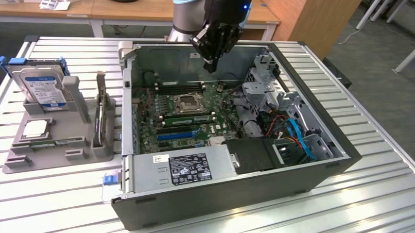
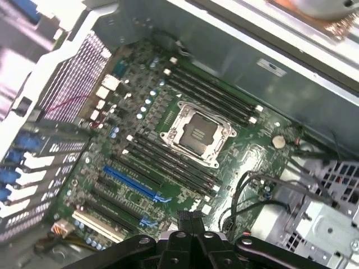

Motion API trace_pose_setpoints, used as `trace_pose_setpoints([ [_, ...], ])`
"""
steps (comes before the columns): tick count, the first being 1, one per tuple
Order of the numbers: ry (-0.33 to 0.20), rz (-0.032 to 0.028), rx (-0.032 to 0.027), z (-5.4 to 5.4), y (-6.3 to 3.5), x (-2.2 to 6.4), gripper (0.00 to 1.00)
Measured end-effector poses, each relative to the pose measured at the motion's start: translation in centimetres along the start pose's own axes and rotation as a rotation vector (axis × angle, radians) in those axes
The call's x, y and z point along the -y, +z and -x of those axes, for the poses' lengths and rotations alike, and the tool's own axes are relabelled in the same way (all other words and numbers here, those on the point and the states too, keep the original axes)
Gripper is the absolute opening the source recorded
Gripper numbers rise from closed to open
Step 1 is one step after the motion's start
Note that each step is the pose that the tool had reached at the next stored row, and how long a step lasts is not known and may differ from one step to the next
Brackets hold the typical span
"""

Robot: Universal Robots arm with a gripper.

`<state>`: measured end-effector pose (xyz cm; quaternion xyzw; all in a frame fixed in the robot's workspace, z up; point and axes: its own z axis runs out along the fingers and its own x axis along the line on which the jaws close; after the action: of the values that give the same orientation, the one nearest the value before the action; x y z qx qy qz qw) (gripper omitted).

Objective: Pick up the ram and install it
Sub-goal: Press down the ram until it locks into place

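Gripper (image 1: 211, 68): hangs above the open computer case (image 1: 311, 170), jaws pressed together, empty.
Motherboard (image 2: 185, 145): directly beneath.

— Where is your arm?

— My arm (image 1: 194, 19) reaches in from the far side in the exterior view, wrist bent so my gripper (image 1: 211, 68) points straight down.

— And the fingers?

— My black fingers (image 1: 217, 41) taper together to one narrow tip, closed with nothing between them. In the wrist view they (image 2: 190, 221) meet too.
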<state>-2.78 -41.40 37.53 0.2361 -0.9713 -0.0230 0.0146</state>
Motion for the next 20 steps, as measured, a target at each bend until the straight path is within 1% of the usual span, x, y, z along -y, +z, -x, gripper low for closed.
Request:
trace_pose_setpoints([
  [20,0.363,0.0063,0.0188,0.00,0.11,0.01,0.11],
])
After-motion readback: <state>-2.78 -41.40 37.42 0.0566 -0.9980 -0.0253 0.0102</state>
